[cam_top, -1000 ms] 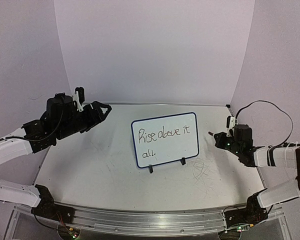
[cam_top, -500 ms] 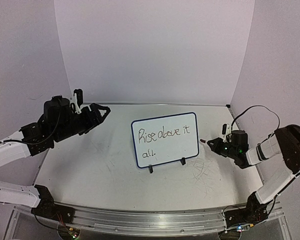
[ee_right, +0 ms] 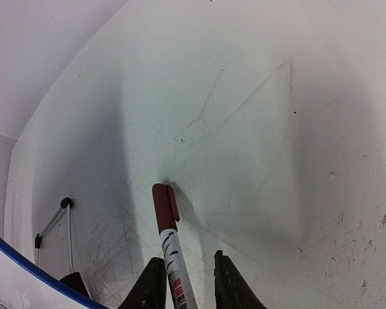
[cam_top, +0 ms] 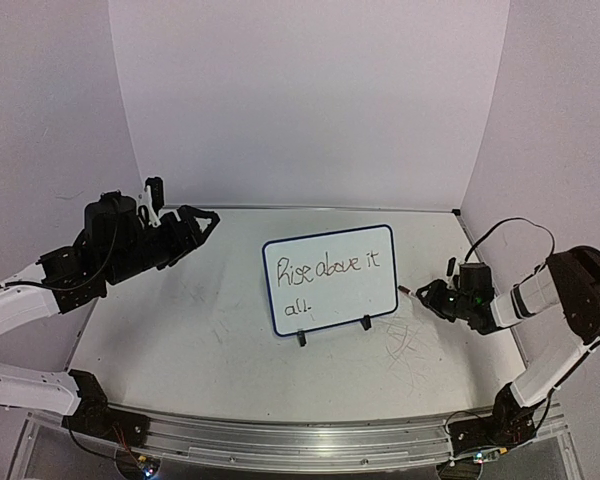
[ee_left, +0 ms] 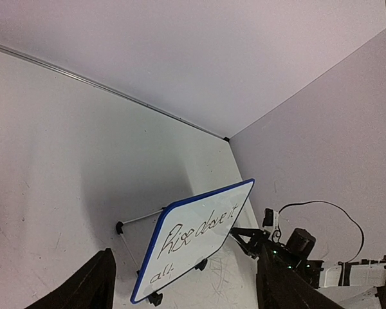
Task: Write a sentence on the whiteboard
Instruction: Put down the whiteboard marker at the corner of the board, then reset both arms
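Observation:
The whiteboard [cam_top: 330,280] stands upright on its black clip feet mid-table, tilted back on a wire stand [ee_right: 51,222]. The sentence [cam_top: 328,270] "Rise above it all." runs over two rows in dark cursive, also readable in the left wrist view [ee_left: 196,232]. My right gripper [cam_top: 425,293] lies low by the board's right edge. Its jaws stand slightly apart around a white marker [ee_right: 167,225] with a dark-red cap. The marker leans on one finger, with a gap to the other, and its cap end touches the table. My left gripper [cam_top: 205,218] hangs open and empty above the table's left side.
The scuffed white tabletop [cam_top: 210,330] carries faint pen scribbles [cam_top: 405,340] just right of the board's feet. Lilac walls close the back and both sides. The right arm's cable [cam_top: 510,235] loops above its wrist near the right wall.
My right arm has dropped to the table and slid left toward the board; its jaws, shut on the marker before, have parted. The left arm has barely shifted.

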